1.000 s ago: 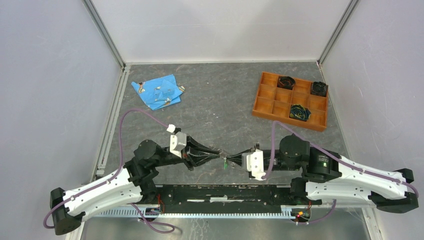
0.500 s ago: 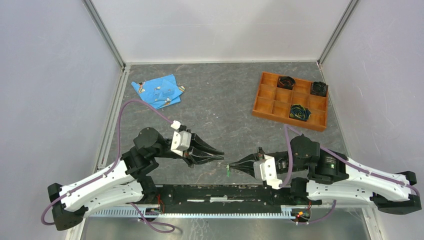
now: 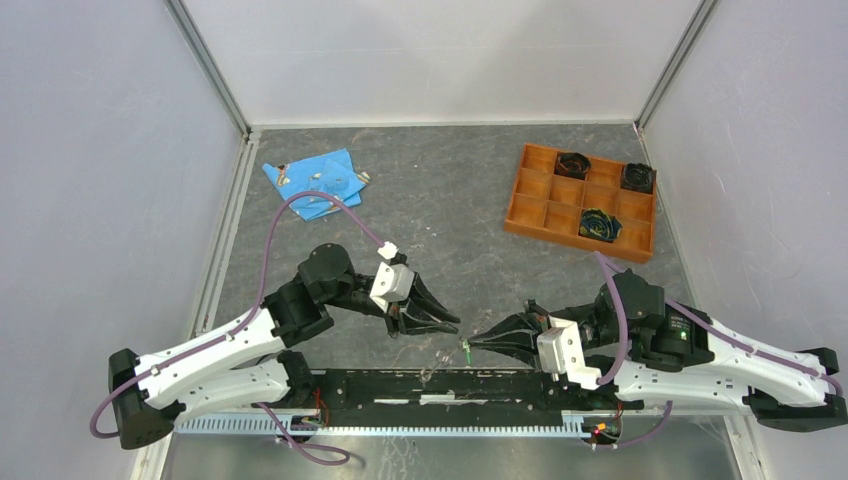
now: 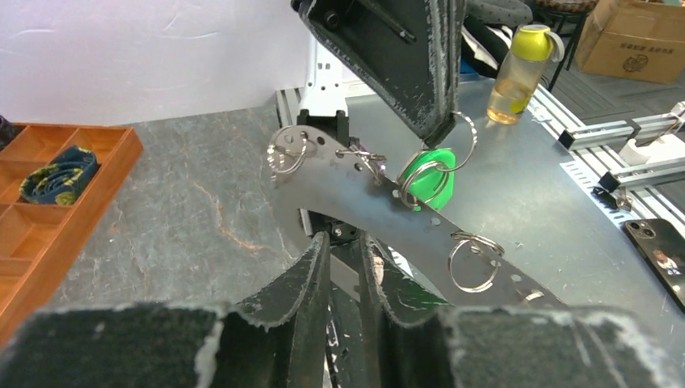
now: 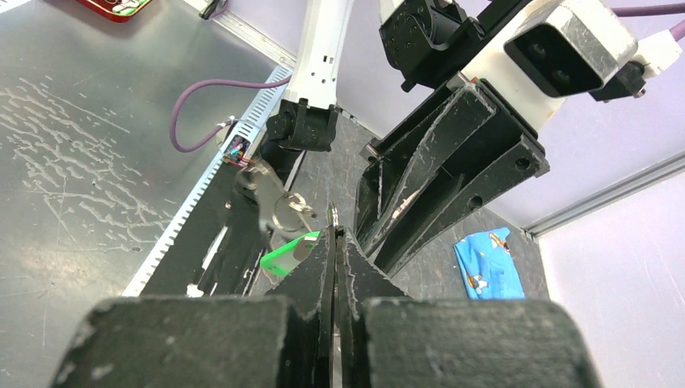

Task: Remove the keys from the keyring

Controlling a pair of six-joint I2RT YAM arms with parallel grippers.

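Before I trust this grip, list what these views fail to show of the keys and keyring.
- Left wrist view: the keyring's lower end is hidden behind the left gripper's own fingers.
- Right wrist view: the right gripper's shut fingers cover their pinch point; the keys beyond are blurred and partly hidden by them.
- Top view: keyring and keys are too small to make out; only a green key head shows at the right gripper's tip.

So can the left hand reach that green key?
Probably yes: the green key hangs in the open just ahead of the left hand, though the right hand grips the keyring right beside it.
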